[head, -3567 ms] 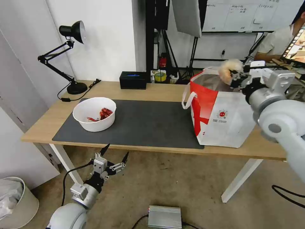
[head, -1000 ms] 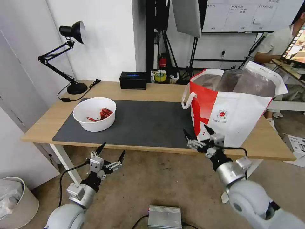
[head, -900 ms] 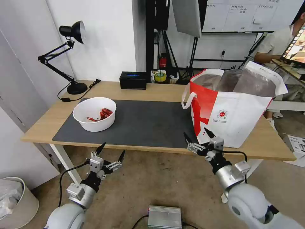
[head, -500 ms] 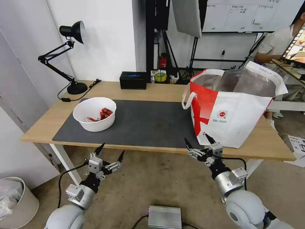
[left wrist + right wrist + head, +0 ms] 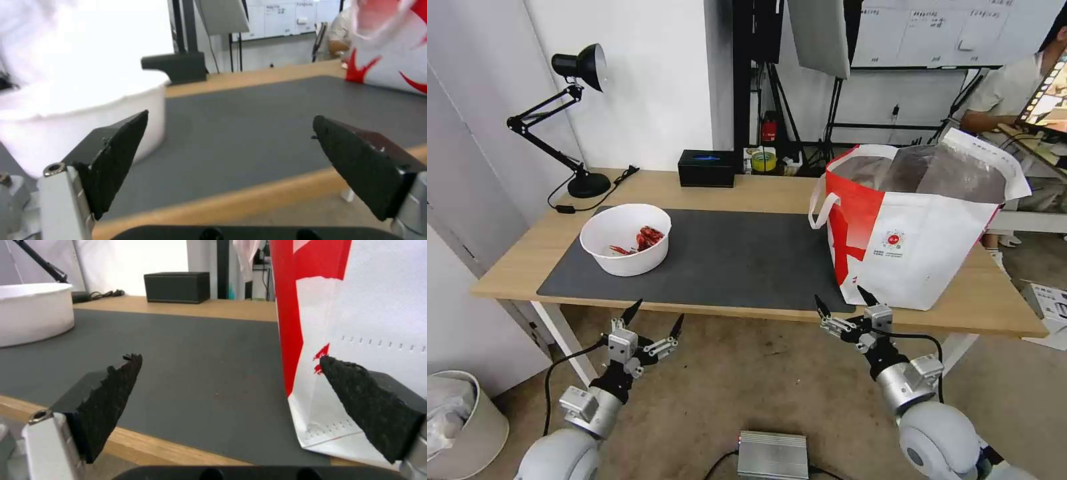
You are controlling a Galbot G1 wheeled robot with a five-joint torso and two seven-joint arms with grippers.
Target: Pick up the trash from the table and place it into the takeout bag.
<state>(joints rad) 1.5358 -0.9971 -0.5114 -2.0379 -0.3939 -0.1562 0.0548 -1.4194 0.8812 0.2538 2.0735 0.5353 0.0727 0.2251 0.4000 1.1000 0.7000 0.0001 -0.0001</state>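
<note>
From my head camera, the white bowl with red shells (image 5: 625, 239) sits on the large dark grey mat (image 5: 727, 257) of the light wooden table (image 5: 760, 190), well apart from the big white-and-red takeout bag (image 5: 910, 227); my left gripper (image 5: 652, 320) and right gripper (image 5: 842, 305) hang before the table's near edge. My left wrist camera shows my left gripper (image 5: 229, 128) spread wide and empty, the bowl (image 5: 66, 116) just beyond it. My right wrist camera shows my right gripper (image 5: 229, 368) equally wide and empty, facing the bag (image 5: 356, 323).

Light wooden table (image 5: 747, 187), white legs, with a dark grey mat (image 5: 727, 257) covering most of the top. On the mat: white bowl with red shells (image 5: 626, 239) near its left end, takeout bag (image 5: 907, 233) upright at the right end, partly on the mat and partly on bare wood. Behind the mat on bare wood: black box (image 5: 706, 167) at the back edge, black desk lamp (image 5: 570, 120) at the back-left corner, left of the box.
</note>
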